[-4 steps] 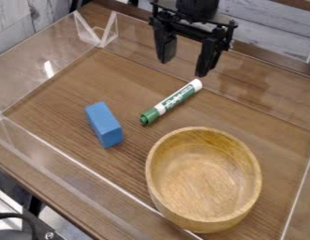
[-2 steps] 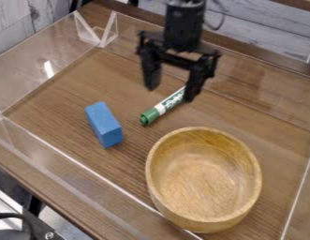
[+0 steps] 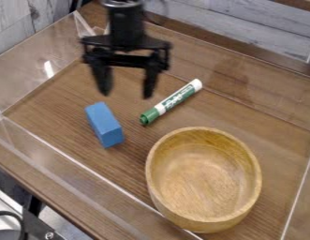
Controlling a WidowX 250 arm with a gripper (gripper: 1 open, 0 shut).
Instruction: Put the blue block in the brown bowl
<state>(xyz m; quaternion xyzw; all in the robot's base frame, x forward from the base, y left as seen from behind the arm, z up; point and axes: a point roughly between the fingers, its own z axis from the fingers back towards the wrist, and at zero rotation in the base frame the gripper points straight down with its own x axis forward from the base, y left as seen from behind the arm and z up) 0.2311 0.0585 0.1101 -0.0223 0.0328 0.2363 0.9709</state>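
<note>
The blue block lies flat on the wooden table, left of centre. My gripper hangs just behind and slightly right of it, pointing down, jaws open with nothing between them. One black fingertip is above the block's far end, apart from it. The brown bowl sits at the front right, empty inside.
A green-and-white marker pen lies between the gripper and the bowl. Clear acrylic walls enclose the table on the left, front and right, with a folded clear stand at the back left.
The gripper has travelled from the back right to the left and toward the front, crossing over the marker, and now hangs near the blue block. Its jaws stayed open. Nothing else moved.
</note>
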